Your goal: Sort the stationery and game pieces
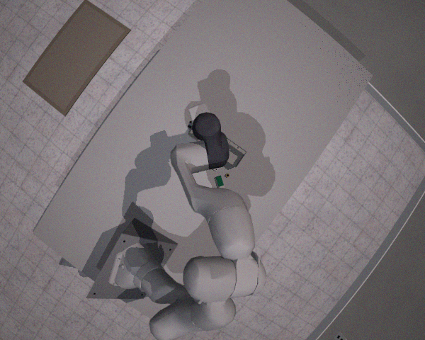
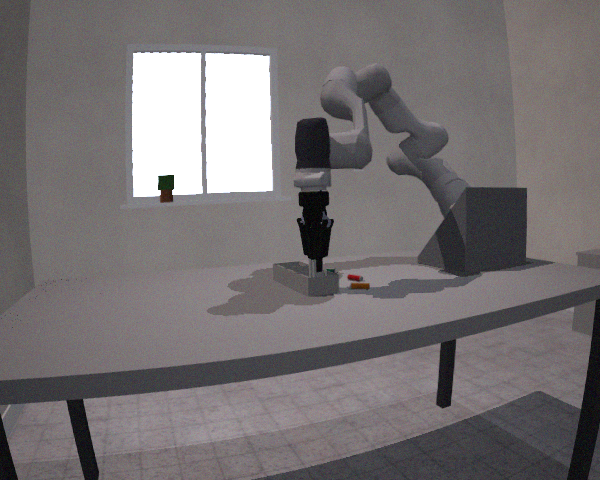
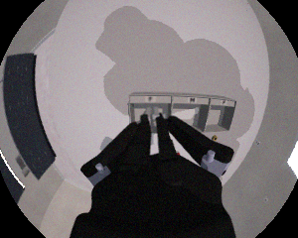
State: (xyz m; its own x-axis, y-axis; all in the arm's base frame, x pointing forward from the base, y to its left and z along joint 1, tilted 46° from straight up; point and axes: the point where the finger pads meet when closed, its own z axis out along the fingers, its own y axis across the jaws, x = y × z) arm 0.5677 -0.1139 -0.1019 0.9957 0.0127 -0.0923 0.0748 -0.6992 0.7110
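Cylinder, orange, lying flat on worktop, long axis left-right in exterior view. Tool closed narrow, fingertips inside a bin compartment.

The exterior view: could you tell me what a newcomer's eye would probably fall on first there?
Probably the bright window on the back wall, with a small green and brown thing at its lower left. Next would come the pale arm arching over the table from the right, its black gripper pointing down at the grey bins. Small but vivid, a red piece and an orange one lie just right of the bins.
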